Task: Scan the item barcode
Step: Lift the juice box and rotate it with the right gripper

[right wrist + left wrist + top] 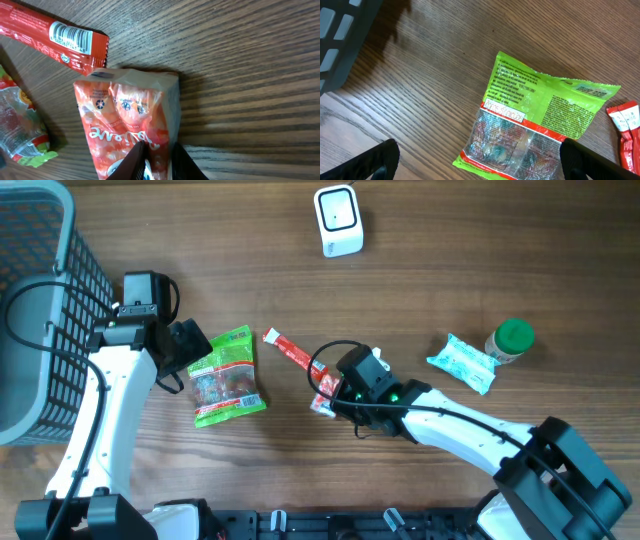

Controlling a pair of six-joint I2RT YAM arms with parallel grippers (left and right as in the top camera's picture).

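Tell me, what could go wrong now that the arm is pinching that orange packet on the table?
1. The right gripper pinches only a narrow strip at one end of the orange packet; the thin wrapper might slip out when lifted.
2. The red stick lies right beside the packet's far end and could get dragged along.
3. No barcode shows on the packet's upper face, so it may need turning before the white scanner can read it.
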